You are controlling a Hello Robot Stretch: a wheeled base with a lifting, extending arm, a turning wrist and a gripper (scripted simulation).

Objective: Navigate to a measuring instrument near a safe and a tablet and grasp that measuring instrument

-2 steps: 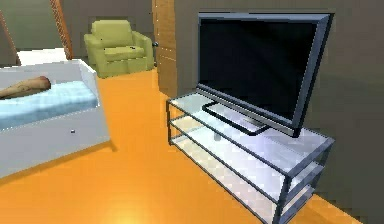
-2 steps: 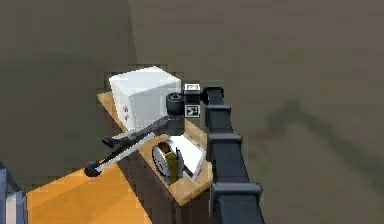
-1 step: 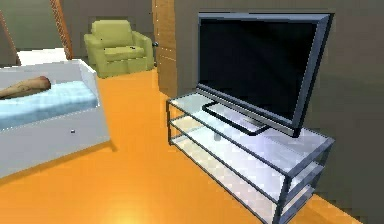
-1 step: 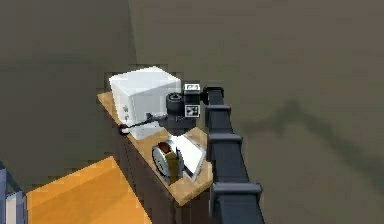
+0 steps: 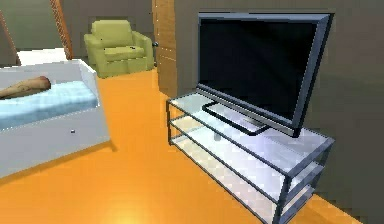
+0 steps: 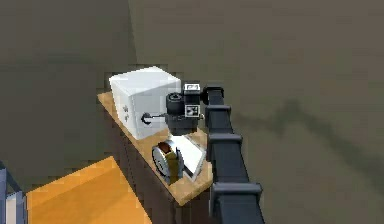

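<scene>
A white boxy safe (image 6: 143, 97) with a dark knob on its front stands on a brown wooden cabinet (image 6: 125, 150) against the dark wall. Nearer on the cabinet top sits a small round object (image 6: 165, 158) with a white and brown face, which could be the measuring instrument. A white flat slab (image 6: 191, 155), perhaps the tablet, leans beside it. The dark arm (image 6: 227, 150) rises from the bottom edge. The gripper (image 6: 172, 118) shows in front of the safe's right side, above the round object. I cannot tell whether it holds anything.
In the forward view a large black television (image 5: 262, 65) stands on a glass and metal stand (image 5: 255, 150) at the right. A white bed (image 5: 50, 110) with a pale blue mattress is at the left, and a green armchair (image 5: 118, 50) at the back. Orange floor (image 5: 130, 170) lies between them.
</scene>
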